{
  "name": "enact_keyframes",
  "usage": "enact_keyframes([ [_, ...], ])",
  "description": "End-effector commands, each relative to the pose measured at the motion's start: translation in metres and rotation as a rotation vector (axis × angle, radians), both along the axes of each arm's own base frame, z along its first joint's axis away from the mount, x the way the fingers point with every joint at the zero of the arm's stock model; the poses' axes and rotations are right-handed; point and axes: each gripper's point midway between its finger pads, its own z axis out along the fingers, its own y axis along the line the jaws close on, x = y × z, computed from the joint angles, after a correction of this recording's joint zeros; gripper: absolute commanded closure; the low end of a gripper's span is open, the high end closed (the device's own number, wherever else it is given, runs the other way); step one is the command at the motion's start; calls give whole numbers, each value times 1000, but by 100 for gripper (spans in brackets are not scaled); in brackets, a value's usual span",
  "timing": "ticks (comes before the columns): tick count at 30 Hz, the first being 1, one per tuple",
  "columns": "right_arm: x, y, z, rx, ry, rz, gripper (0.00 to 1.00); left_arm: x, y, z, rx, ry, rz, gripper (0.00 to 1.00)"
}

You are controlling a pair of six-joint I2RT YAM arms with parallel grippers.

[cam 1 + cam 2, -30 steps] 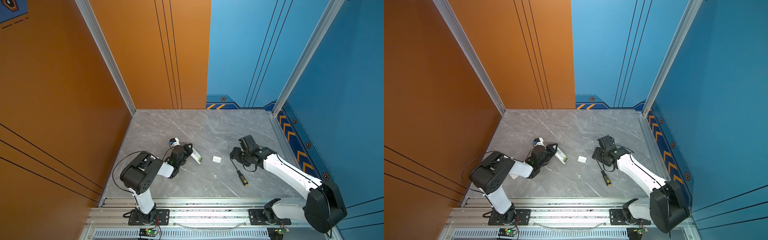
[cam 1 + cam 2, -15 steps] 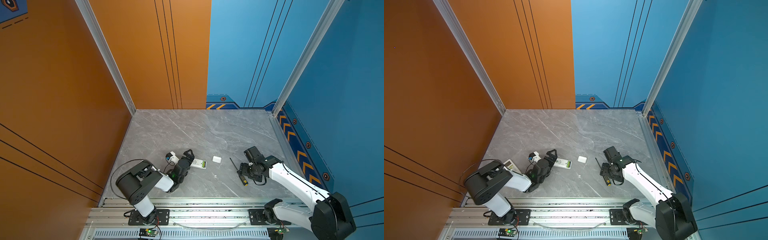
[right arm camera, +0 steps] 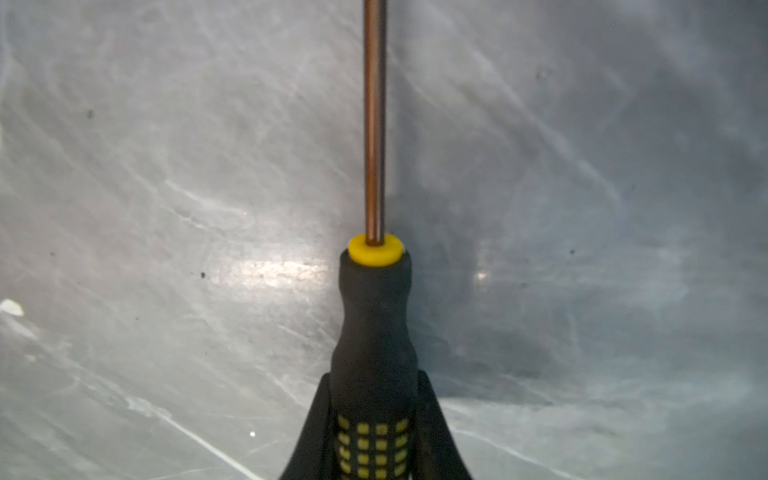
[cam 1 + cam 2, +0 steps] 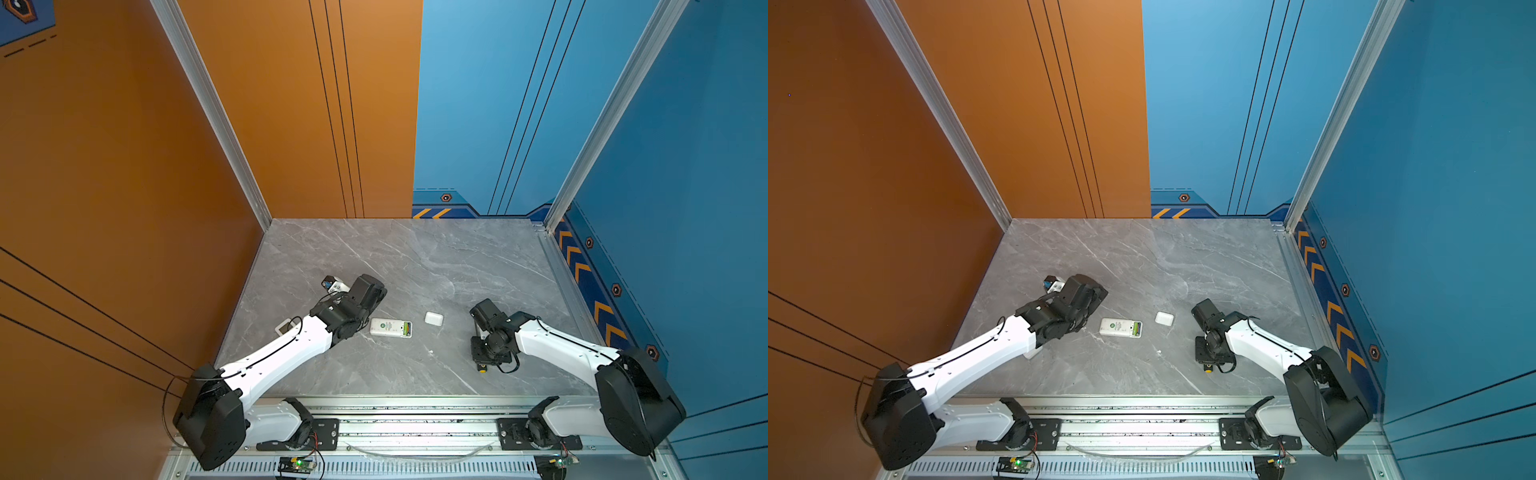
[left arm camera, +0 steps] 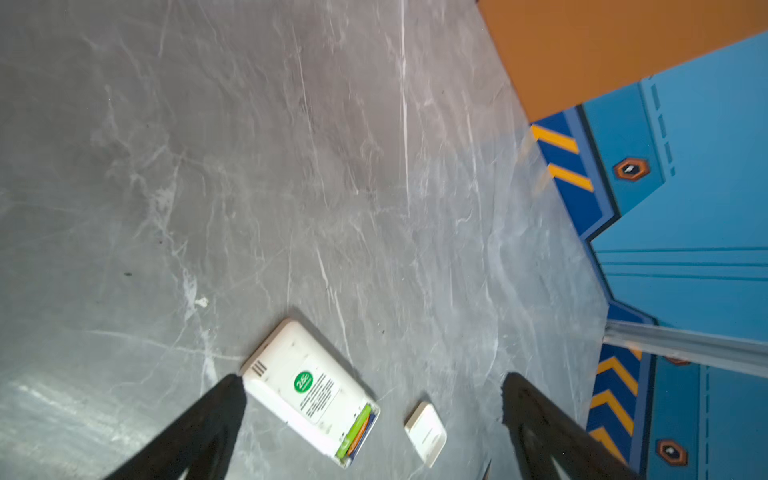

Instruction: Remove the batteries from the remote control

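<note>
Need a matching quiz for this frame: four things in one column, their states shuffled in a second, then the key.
Things
1. remote control
2. white lid
3. screwdriver
4. left gripper

States
A. clamped in the right gripper
B. open, holding nothing
C. back up, batteries exposed
D. loose on the table, beside the remote control

Pairs: 1-C, 2-D, 3-A, 4-B
</note>
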Motion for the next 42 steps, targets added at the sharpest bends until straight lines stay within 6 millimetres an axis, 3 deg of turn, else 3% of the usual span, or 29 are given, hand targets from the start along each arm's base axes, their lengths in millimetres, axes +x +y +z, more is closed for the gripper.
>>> enact_keyframes([
  [1,9,2,19,-12,-83,85,93,0,-41,-1,-144,73,-183,2],
  [5,17,27,73,25,-227,243,100,25,-89,26,-409,-8,-301,2],
  [8,19,45,100,37,-275,360,100,29,-104,37,-491,-19,-331,2],
  [13,20,76,115,43,-260,487,100,33,-117,32,-650,-28,-306,2],
  [19,23,104,122,26,-264,559,100,29,-124,35,-690,-55,-324,5],
  [24,20,117,127,30,-278,594,100,18,-125,11,-695,13,-304,12],
  [25,19,119,127,30,-278,604,100,18,-124,7,-695,22,-293,18],
  [31,13,128,126,39,-263,632,99,19,-137,10,-708,13,-318,25],
  [33,12,131,127,33,-264,650,99,20,-139,10,-715,8,-322,36],
  [39,21,133,139,47,-282,658,97,12,-141,-1,-734,54,-335,85],
  [40,23,136,145,64,-291,655,94,11,-141,-2,-744,60,-334,96],
  [41,26,137,150,76,-297,649,88,11,-140,-1,-757,63,-327,100],
  [42,31,138,159,98,-313,626,74,13,-137,-1,-780,70,-306,100],
])
